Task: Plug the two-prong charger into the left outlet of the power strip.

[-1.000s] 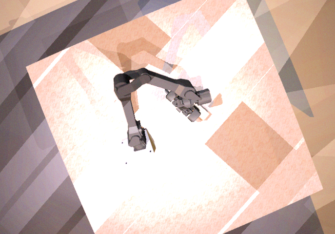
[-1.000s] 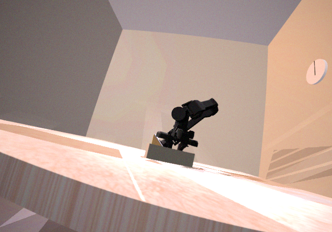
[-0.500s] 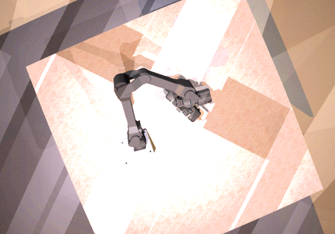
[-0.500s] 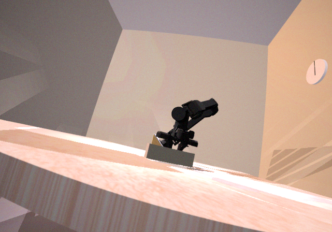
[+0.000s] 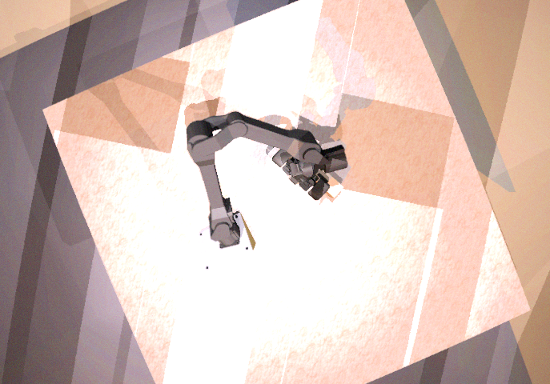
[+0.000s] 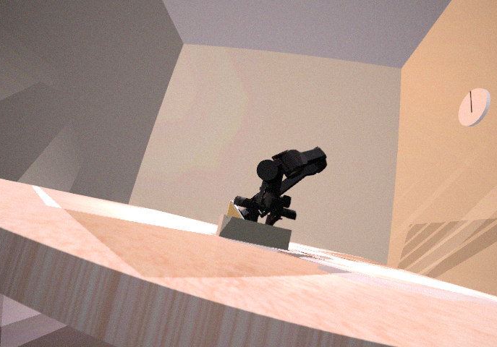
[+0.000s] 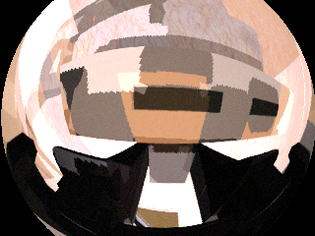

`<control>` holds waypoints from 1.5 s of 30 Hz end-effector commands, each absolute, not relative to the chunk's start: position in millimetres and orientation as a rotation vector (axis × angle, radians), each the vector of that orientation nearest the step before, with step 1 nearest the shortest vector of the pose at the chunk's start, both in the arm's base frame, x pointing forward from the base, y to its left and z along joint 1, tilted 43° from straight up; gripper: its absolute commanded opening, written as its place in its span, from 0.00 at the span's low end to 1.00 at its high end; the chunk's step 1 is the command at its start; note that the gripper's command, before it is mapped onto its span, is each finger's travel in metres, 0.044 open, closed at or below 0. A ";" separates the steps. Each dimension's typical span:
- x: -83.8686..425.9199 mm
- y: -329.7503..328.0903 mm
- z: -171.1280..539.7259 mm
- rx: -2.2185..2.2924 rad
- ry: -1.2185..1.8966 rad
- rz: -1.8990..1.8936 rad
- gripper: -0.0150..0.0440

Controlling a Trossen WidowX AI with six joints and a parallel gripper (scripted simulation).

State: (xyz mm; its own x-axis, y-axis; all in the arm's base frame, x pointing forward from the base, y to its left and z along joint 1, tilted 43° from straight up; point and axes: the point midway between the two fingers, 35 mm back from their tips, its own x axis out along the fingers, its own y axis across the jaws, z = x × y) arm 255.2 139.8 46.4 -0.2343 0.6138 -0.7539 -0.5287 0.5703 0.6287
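Fingers clamp charger (image 7: 172, 169), prongs hidden, facing power strip (image 7: 172, 106).

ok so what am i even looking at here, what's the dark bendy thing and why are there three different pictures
The dark bendy thing is a robot arm with joints, bolted to a pale wooden table. At its end is a gripper, two fingers that pinch.

The three pictures show one moment from three cameras. The first looks straight down from above. The second sits low at the table's edge, looking up past a grey block, the power strip, at the arm. The third is a fisheye camera on the arm's wrist, looking along the dark fingers at the strip's face, where a dark slot sits just ahead.

The gripper is shut on the charger, the grey piece between the fingers. Its prongs cannot be made out.
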 end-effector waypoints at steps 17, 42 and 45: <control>261.2 144.4 49.4 0.081 1.424 1.076 0.25; 254.9 139.8 45.2 0.074 1.460 1.062 0.25; 254.9 139.8 45.2 0.074 1.460 1.062 0.25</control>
State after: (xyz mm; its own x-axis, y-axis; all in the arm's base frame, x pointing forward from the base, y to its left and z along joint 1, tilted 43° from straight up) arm 254.4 139.7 45.1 -0.2338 0.6120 -0.7555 -0.5288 0.5720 0.6270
